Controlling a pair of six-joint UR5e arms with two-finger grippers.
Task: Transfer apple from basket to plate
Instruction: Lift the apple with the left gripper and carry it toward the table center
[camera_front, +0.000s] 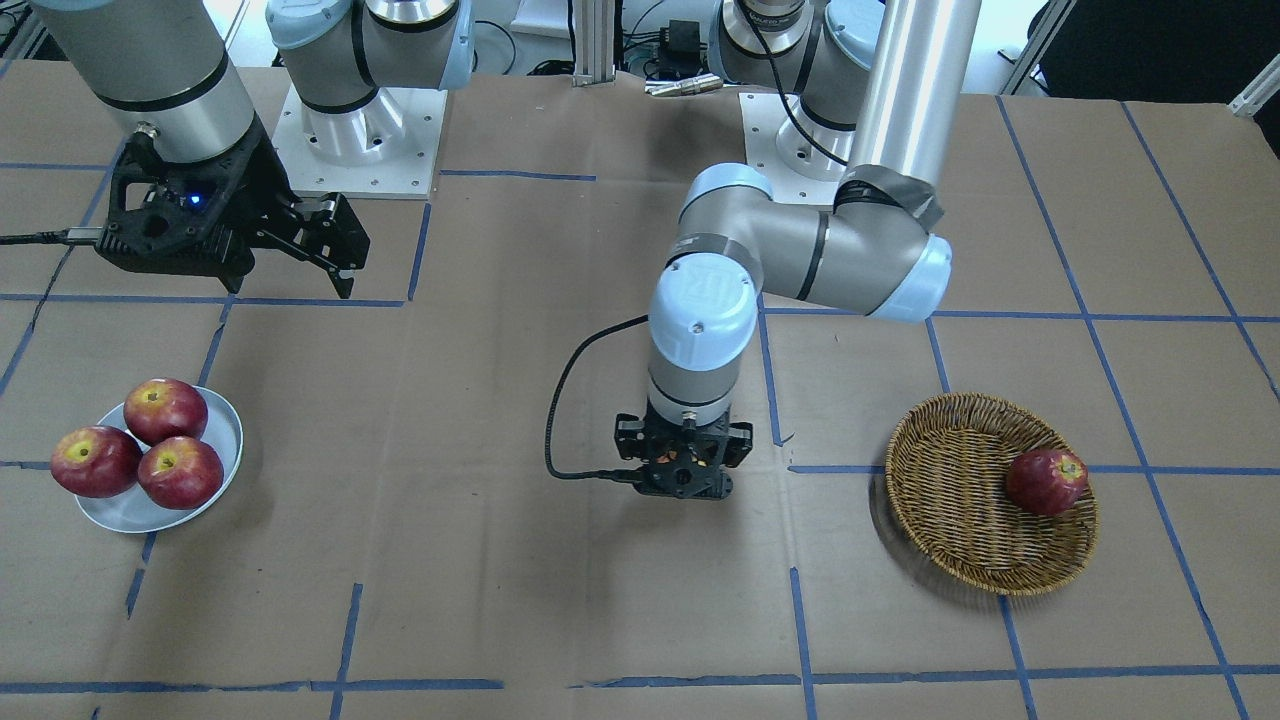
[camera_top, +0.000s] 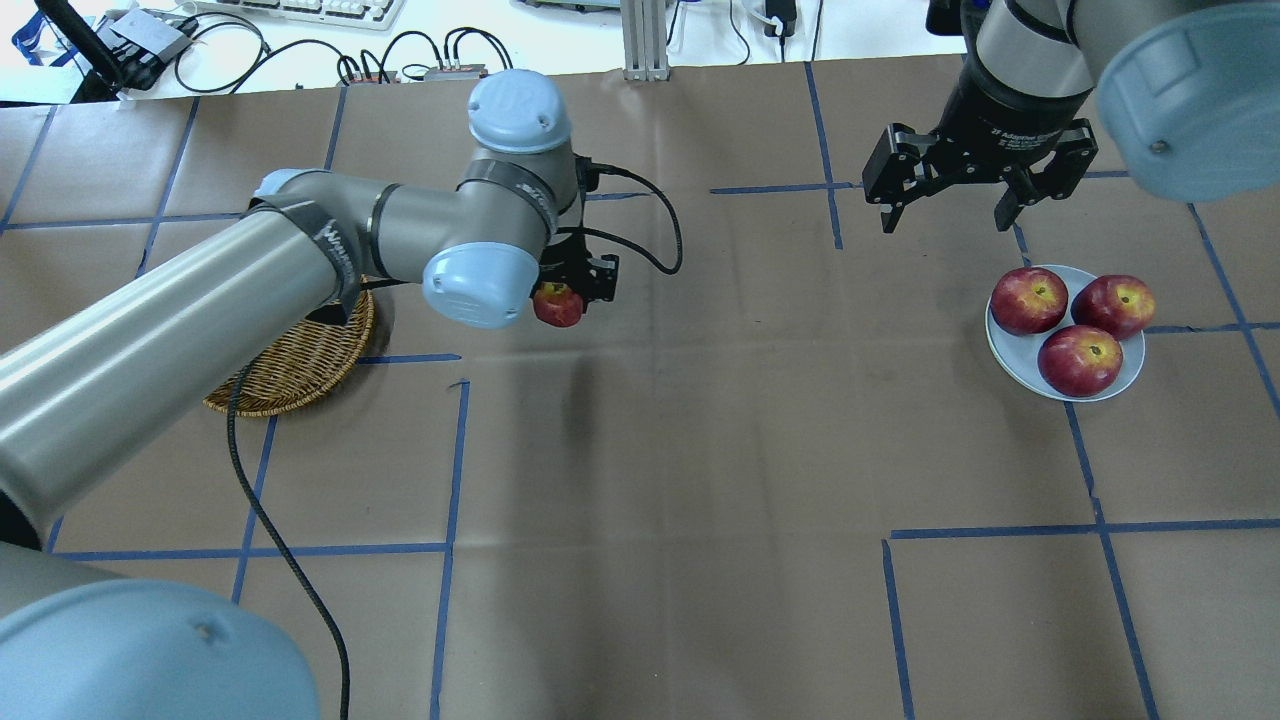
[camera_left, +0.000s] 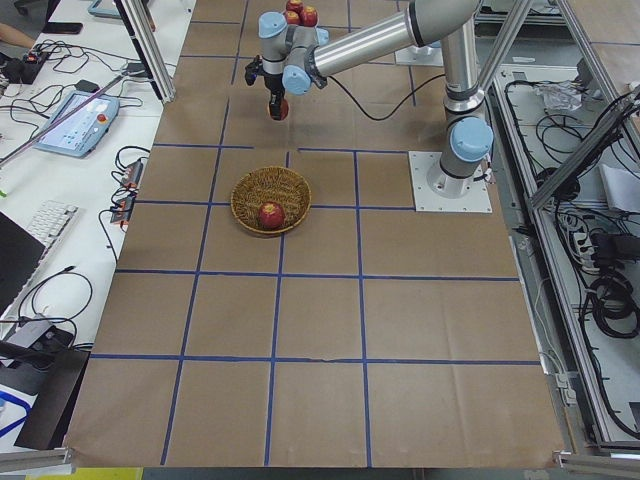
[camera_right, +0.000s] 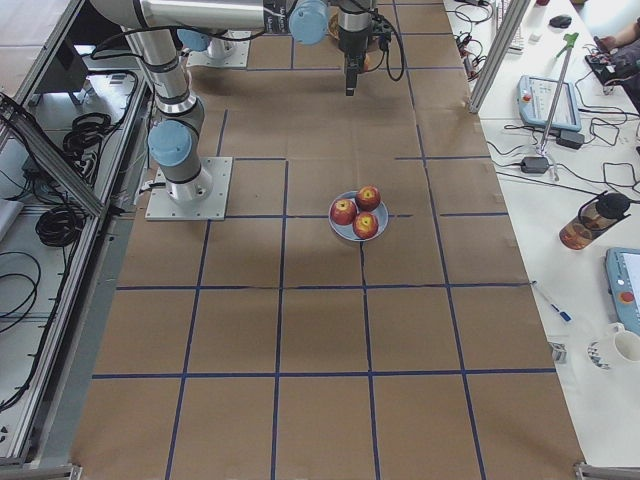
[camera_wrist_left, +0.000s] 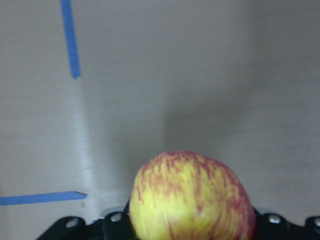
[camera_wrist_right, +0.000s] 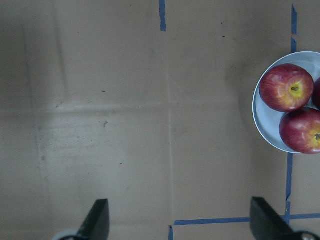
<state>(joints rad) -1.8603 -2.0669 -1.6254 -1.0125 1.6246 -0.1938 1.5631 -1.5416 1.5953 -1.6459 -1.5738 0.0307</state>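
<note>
1. Qty check. You have 5 apples in total, 1 basket, 1 plate and 2 grippers.

2. Apple split:
- 1 pale apple (camera_wrist_left: 192, 197), yellow skin w/ red streaks, held in the left gripper (camera_front: 683, 478).
- 1 dark red apple (camera_front: 1046, 481) in the basket (camera_front: 960, 500).
- 3 plate apples (camera_top: 1080, 360) on the plate (camera_top: 1012, 362).

3. Basket. It is round brown wicker and holds only the dark red apple, which sits against the wall on one side. In the overhead view the left arm covers most of the basket.

4. Plate. It is small and white, and it carries the 3 plate apples packed together and touching. In the front-facing view one of them overhangs the rim.

5. Left gripper. It is clenched on the pale apple and points straight down. The apple is off the table (camera_top: 700, 450), above bare brown paper between basket and plate, nearer the basket and well apart from the plate. Blue tape lines (camera_wrist_left: 70, 40) run off to the side of it.

6. Right gripper (camera_top: 945, 222). The jaws are spread wide w/ nothing between them. It hangs above the table just beside the plate, on the side toward the middle of the table. Its wrist cam shows the plate rim and 2 of the plate apples at the frame edge.
</note>
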